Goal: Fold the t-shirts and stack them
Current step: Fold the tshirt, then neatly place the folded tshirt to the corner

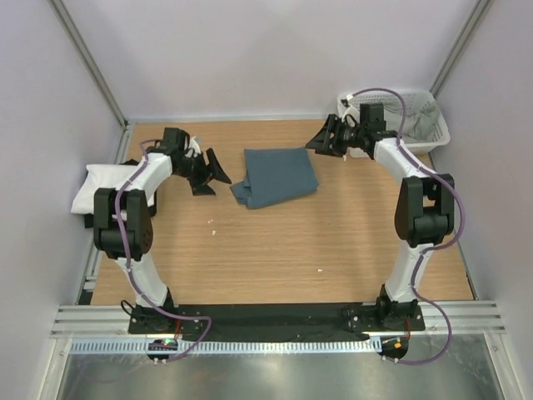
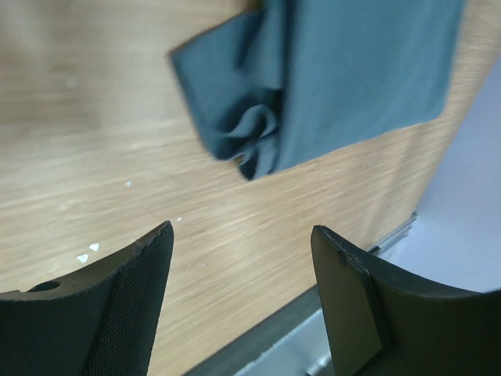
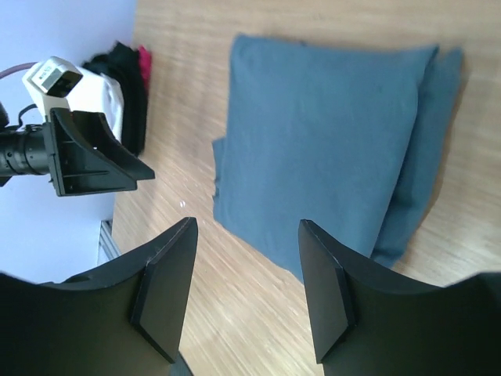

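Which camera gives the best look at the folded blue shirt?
The right wrist view: the blue shirt fills the middle of the frame, its folded layers and edges clear. The top view shows it whole but small. The left wrist view catches only part of it.

Folded slate-blue t-shirt [image 1: 276, 176] flat at centre, white t-shirt [image 1: 102, 185] at far left

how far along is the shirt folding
Done: the slate-blue t-shirt lies folded mid-table; a white t-shirt sits on a black t-shirt at the left edge. In hand: nothing, left gripper and right gripper are both open, clear of the cloth. Left: put the blue one on that stack, and fold the grey-green t-shirt in the basket.
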